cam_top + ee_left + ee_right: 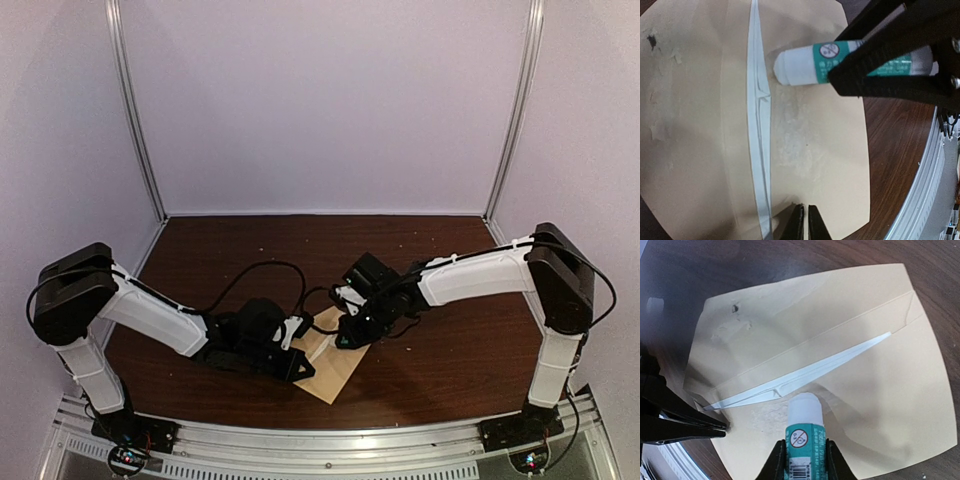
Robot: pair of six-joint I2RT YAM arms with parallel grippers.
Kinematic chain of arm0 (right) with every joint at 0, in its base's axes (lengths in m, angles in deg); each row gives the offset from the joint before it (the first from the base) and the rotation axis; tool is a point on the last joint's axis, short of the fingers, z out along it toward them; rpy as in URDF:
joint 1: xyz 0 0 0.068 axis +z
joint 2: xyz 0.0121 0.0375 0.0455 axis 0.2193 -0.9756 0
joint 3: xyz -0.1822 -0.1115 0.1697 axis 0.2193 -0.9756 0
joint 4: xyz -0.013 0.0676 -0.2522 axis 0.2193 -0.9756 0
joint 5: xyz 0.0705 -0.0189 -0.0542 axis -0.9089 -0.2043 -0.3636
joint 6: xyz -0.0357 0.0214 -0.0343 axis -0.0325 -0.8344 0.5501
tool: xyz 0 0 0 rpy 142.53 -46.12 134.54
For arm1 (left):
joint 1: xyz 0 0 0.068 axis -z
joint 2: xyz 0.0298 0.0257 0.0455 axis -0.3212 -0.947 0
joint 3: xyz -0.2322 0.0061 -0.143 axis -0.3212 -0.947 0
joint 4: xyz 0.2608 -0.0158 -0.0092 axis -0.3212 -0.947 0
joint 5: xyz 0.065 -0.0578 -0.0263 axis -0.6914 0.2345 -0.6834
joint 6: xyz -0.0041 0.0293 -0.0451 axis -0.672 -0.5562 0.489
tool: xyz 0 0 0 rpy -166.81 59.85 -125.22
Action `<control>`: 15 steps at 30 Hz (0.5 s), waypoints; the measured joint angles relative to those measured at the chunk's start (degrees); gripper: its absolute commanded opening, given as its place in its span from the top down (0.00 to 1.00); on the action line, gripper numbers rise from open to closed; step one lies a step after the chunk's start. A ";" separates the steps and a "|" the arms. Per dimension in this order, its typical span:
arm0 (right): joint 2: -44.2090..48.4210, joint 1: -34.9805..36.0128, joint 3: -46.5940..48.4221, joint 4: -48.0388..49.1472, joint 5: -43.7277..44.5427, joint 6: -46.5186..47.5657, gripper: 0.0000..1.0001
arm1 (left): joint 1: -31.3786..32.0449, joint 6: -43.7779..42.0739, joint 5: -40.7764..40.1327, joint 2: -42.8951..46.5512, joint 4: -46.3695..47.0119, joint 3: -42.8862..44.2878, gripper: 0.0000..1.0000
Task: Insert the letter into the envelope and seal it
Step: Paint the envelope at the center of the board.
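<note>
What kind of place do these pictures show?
Probably a robotics test booth, not an office: plain pale walls on metal posts enclose a dark wood table, with two robot arms bolted to an aluminium rail.

The dark wooden table (pixel 450 370) carries 1 tan envelope (pixel 335 378), flat, near its front edge.

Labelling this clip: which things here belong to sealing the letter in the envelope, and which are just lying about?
Job: envelope, letter edge showing in its mouth, glue stick gripped in right claw, left claw shut at the envelope's edge.
Just there: table, metal rail.
</note>
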 measured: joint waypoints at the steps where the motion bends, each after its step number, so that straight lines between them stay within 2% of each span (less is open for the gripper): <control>1: 0.04 0.63 -0.11 0.22 -0.02 -0.20 1.00 | 0.00 0.00 -0.02 0.00 0.00 0.00 0.96; 8: 0.11 4.85 -0.59 1.31 -0.59 -2.08 1.00 | 0.00 0.00 -0.02 0.00 0.00 0.00 0.96; 15: 0.11 5.18 -0.52 1.20 -0.59 -2.78 1.00 | 0.00 0.00 -0.02 0.00 0.00 0.00 0.96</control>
